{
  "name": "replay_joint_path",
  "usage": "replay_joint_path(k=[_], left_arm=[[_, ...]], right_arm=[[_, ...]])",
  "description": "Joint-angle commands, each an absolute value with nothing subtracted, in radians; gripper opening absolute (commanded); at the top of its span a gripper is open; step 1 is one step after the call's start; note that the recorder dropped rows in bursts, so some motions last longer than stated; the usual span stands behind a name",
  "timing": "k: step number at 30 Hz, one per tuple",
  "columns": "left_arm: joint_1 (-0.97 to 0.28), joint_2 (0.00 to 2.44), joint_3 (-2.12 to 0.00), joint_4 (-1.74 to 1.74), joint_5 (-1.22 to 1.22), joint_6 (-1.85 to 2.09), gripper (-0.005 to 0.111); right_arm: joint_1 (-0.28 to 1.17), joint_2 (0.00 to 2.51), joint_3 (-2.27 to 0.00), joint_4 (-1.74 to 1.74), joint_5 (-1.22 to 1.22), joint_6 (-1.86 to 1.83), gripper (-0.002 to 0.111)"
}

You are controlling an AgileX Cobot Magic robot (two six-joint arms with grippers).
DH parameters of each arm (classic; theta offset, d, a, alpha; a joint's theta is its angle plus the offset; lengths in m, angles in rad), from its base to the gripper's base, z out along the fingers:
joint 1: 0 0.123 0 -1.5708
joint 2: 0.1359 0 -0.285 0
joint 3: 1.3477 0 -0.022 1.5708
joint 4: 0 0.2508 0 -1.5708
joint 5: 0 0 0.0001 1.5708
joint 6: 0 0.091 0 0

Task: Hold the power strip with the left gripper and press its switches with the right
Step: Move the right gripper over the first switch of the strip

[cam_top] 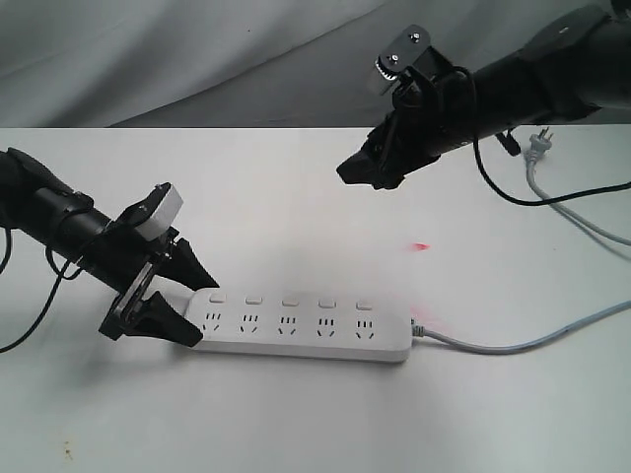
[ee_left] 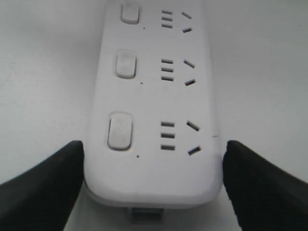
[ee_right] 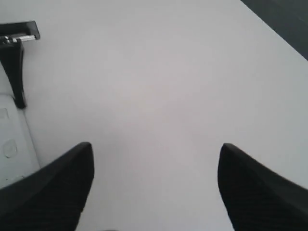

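The power strip (cam_top: 306, 341) lies flat near the table's front, grey cord (cam_top: 513, 345) running off to the right. Its switches (cam_top: 289, 299) form a row along the far edge. My left gripper (cam_top: 197, 307) straddles the strip's left end, one finger against each long side. In the left wrist view the power strip (ee_left: 154, 178) fills the span of the left gripper (ee_left: 154, 144), and the nearest switch (ee_left: 120, 131) sits just ahead. My right gripper (cam_top: 367, 177) hangs in the air behind the strip, well above it. The right gripper (ee_right: 156, 147) is open over bare table.
The cord's plug (cam_top: 540, 138) lies at the back right, its cable looping along the right edge. A small red light spot (cam_top: 421, 245) shows on the white table (cam_top: 296, 197) behind the strip. Grey cloth backs the scene.
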State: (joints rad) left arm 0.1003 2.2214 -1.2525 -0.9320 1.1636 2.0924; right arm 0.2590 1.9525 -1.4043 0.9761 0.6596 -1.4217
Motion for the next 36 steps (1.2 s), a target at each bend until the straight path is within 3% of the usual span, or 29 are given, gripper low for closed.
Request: replay_joint_path(k=[1,16,36], left_arm=[[0.101,2.235,-1.250,-0.898,1.121,2.094,0.049],[0.101,2.235,-1.250,-0.898,1.121,2.094,0.049],[0.101,2.235,-1.250,-0.898,1.121,2.094,0.049]], right_arm=[[0.298,1.985,-1.415,1.056,0.678,-1.562,0.067],[0.501,2.277,-1.709,0.978,0.797,-1.492,0.067],[0.580,2.323,-1.713,0.929,0.731,-1.498,0.067]])
